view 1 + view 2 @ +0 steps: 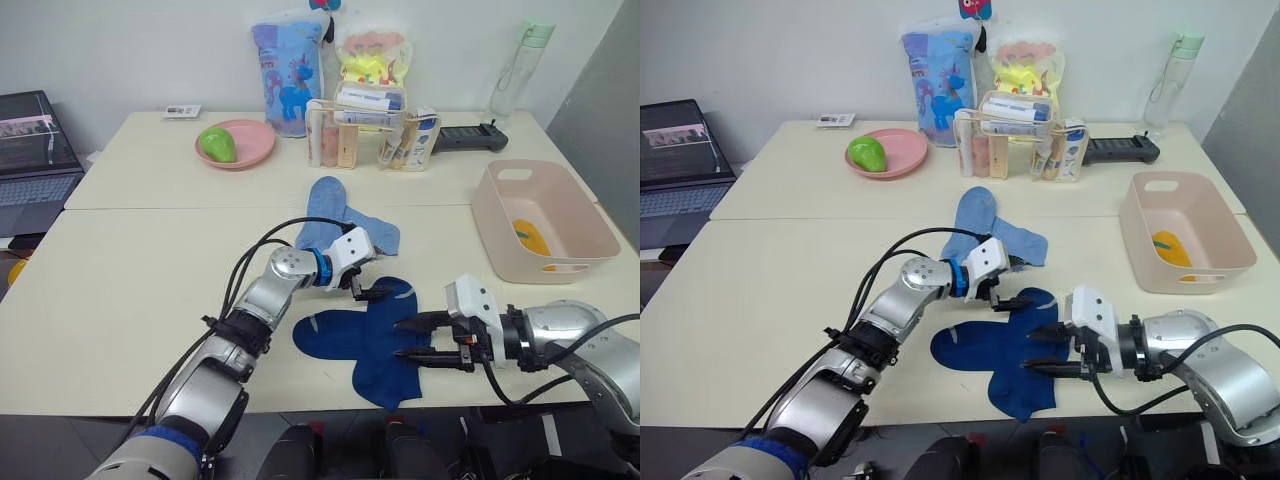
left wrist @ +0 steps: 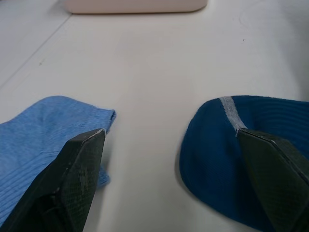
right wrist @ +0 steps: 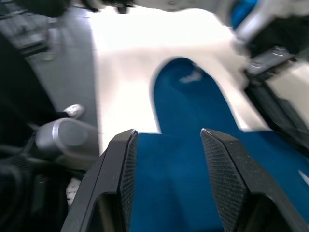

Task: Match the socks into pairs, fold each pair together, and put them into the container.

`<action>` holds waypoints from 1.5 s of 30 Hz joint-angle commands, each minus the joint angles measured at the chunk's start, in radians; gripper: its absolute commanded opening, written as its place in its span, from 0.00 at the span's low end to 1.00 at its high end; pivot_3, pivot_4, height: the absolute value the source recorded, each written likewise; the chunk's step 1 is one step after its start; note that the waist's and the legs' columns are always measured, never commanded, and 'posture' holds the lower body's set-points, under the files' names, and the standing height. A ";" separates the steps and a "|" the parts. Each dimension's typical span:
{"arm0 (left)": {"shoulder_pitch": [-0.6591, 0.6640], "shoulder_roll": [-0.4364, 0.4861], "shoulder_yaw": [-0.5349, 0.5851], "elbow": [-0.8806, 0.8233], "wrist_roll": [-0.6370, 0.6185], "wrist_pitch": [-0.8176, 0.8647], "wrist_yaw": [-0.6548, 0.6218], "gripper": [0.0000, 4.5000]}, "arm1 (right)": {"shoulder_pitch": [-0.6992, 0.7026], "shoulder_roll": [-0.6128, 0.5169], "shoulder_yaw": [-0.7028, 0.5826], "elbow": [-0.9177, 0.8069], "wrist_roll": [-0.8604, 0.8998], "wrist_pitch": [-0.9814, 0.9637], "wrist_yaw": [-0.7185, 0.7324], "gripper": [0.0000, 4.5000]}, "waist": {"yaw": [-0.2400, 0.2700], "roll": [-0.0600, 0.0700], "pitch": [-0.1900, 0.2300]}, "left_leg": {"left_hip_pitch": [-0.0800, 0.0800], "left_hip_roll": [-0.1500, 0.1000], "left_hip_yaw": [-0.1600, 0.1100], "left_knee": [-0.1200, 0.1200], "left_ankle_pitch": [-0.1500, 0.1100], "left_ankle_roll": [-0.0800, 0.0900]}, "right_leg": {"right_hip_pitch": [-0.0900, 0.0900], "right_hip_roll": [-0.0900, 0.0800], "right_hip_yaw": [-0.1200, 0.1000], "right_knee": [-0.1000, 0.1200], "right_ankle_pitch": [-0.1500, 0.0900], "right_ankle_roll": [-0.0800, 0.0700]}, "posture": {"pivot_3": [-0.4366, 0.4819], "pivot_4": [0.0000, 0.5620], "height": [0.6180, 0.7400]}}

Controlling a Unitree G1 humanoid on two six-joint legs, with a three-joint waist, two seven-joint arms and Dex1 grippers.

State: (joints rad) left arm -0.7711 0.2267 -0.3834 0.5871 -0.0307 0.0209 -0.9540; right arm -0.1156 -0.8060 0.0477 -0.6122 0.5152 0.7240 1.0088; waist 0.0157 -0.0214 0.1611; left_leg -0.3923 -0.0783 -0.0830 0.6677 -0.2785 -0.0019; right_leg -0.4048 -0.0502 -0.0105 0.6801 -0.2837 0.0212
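2 navy socks lie crossed near the counter's front edge; left pincer and right pincer both gape, empty. Best bet: square them up before folding.

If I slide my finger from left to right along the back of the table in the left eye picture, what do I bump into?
Laptop → pink plate with a green fruit → blue bag → rack of tubes → black remote → water bottle.
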 commanded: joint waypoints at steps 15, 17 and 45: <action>-0.060 -0.049 0.068 0.124 0.002 -0.078 -0.046 0.01 | 0.045 0.026 -0.031 0.080 -0.058 -0.131 -0.082 0.51 | -0.002 0.000 0.000 | 0.000 0.000 0.000 0.001 0.000 0.000 | 0.000 0.000 0.000 0.001 0.000 0.000 | 0.48 0.27 1.00; -0.060 -0.051 0.079 0.121 0.007 -0.071 -0.024 0.01 | 0.039 0.030 -0.029 0.091 -0.060 -0.138 -0.085 0.51 | -0.002 0.000 0.000 | 0.000 0.000 0.000 0.001 0.000 0.000 | 0.000 0.000 0.000 0.001 0.000 0.000 | 0.48 0.27 1.00; 0.291 0.138 0.311 -0.462 -0.067 0.336 0.232 0.01 | -0.021 0.216 -0.054 0.128 0.040 0.197 -0.365 0.51 | -0.010 0.001 -0.001 | 0.000 0.000 0.000 0.002 0.000 0.000 | 0.000 0.000 0.000 0.001 0.000 0.000 | 0.48 0.27 1.00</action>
State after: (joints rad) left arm -0.4838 0.3531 -0.0799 0.1659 -0.0818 0.3504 -0.7274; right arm -0.1162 -0.5909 0.0163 -0.4379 0.5143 0.8949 0.6467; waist 0.0061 -0.0207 0.1604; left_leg -0.3922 -0.0783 -0.0835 0.6696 -0.2785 -0.0018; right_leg -0.4050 -0.0500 -0.0101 0.6815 -0.2833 0.0215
